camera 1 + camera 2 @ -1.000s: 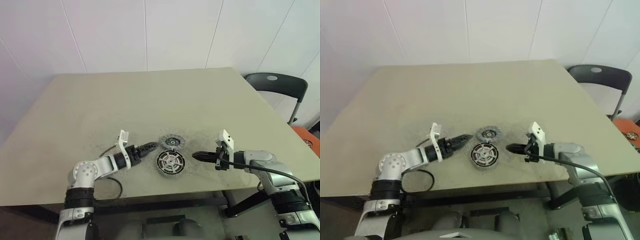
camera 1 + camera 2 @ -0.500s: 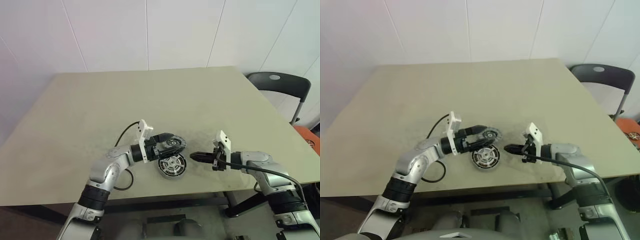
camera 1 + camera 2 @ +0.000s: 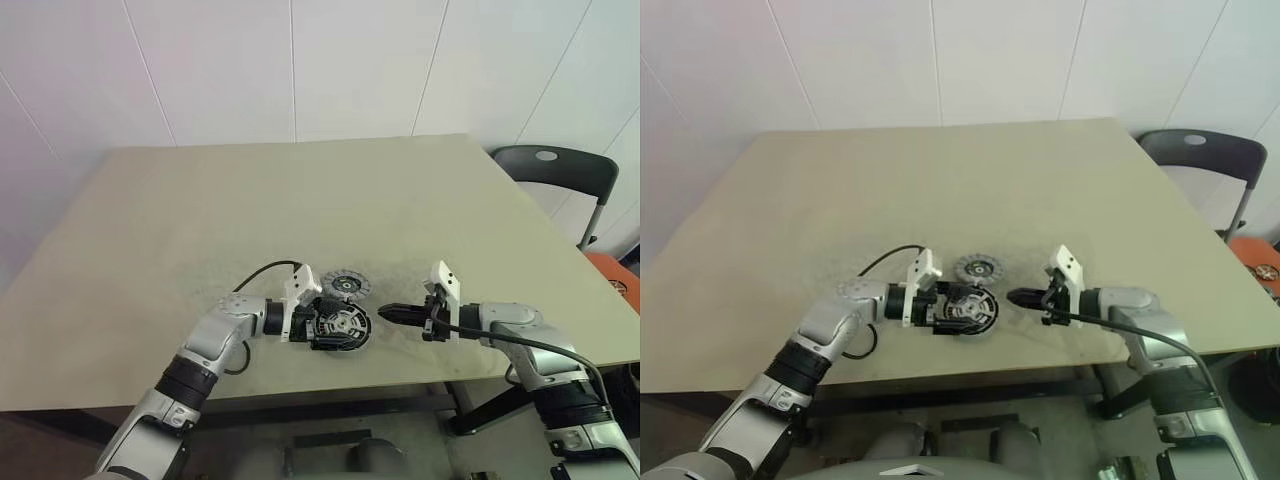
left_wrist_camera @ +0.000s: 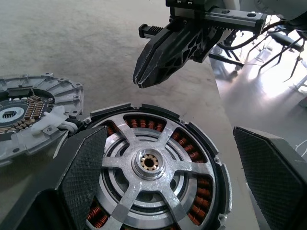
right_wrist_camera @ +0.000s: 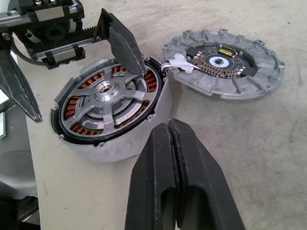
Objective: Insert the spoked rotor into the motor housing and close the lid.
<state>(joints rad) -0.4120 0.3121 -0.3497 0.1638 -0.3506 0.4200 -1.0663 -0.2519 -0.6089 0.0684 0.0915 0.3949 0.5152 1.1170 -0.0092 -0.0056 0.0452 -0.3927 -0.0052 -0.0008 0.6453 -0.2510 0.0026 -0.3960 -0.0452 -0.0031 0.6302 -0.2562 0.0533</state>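
The left gripper had swung in from the table's left, fingers spread astride the housing, rotor seated flat, hub up. Lid lay beside it. Right gripper pressed together.

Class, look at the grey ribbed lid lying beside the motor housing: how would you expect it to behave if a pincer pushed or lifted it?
The lid looks like cast metal, so probably stiff and fairly heavy for its size. It lies flat on the table, so a push should slide it, not roll it. The exposed circuit parts and white connector look delicate; gripping by the ribbed rim seems safer.
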